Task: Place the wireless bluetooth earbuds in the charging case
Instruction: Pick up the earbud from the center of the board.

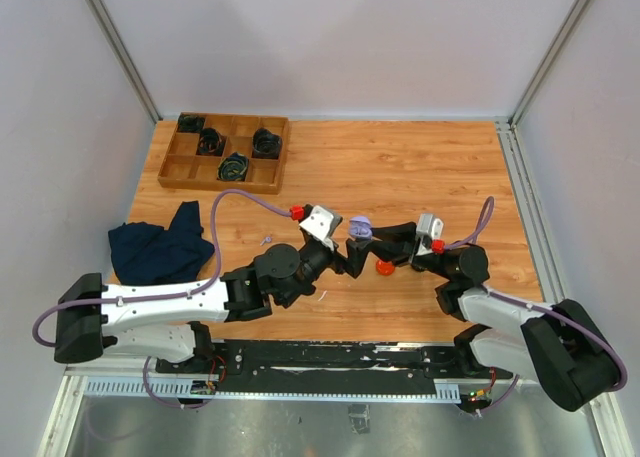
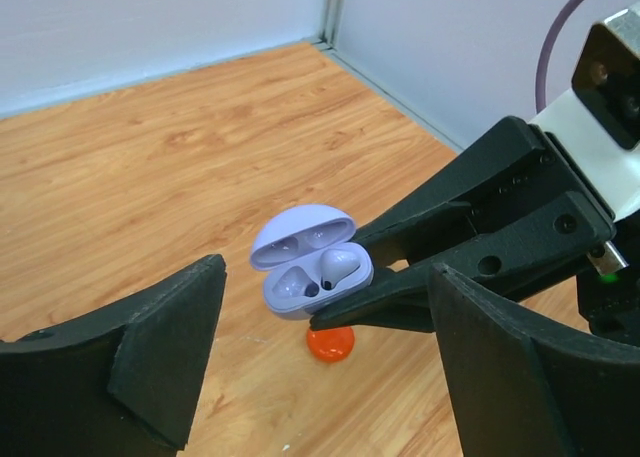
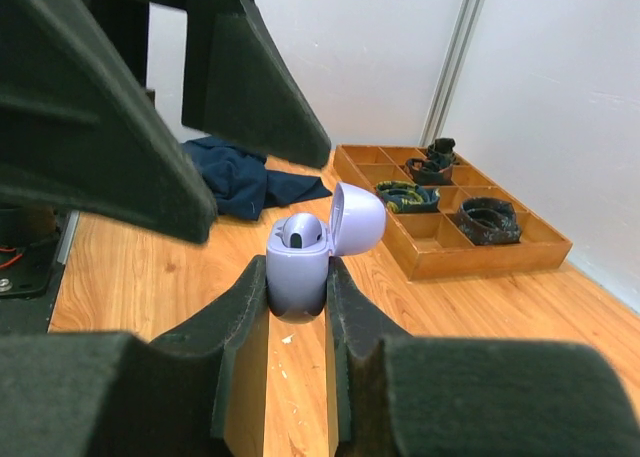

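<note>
Right end effector pinches the lilac charging case, lid open, steadying it; left end effector gapes wide nearby, one earbud seated.

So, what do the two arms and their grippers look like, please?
The left arm and right arm have white shells, black joints and purple cables ending in red plugs. The left gripper and right gripper have black wedge-shaped fingers.

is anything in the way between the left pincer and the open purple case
Nothing visible. The open left pincer faces the purple case, held lid-up in the right pincer, with only air between. One bud sits inside.
</note>
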Available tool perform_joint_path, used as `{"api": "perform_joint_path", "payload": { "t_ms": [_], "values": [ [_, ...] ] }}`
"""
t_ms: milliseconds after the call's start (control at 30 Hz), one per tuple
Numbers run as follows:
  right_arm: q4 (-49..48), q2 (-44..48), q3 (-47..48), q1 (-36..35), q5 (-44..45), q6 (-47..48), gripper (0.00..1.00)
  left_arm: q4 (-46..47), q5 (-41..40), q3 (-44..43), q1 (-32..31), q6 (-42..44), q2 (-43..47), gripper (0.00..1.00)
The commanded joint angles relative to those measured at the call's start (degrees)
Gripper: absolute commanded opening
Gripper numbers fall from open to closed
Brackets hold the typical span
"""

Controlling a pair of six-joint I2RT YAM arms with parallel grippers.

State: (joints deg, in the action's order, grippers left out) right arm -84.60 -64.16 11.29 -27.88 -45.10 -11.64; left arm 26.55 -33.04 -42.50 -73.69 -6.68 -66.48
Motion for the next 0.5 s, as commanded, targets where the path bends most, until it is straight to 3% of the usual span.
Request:
{"api": "perform_joint_path", "payload": {
  "t_ms": [0, 467],
  "values": [
    [-3.7, -1.1, -1.2, -0.9, 1.2, 2.0, 0.01, -5.7, -4.6, -2.8, -0.3, -0.7, 3.6, 0.89],
    [-3.7, -4.0, -3.1, -0.9, 2.7, 4.1, 0.01, -23.6, 0.9, 1.7, 13.2, -10.1, 11.5, 0.90]
  ]
}}
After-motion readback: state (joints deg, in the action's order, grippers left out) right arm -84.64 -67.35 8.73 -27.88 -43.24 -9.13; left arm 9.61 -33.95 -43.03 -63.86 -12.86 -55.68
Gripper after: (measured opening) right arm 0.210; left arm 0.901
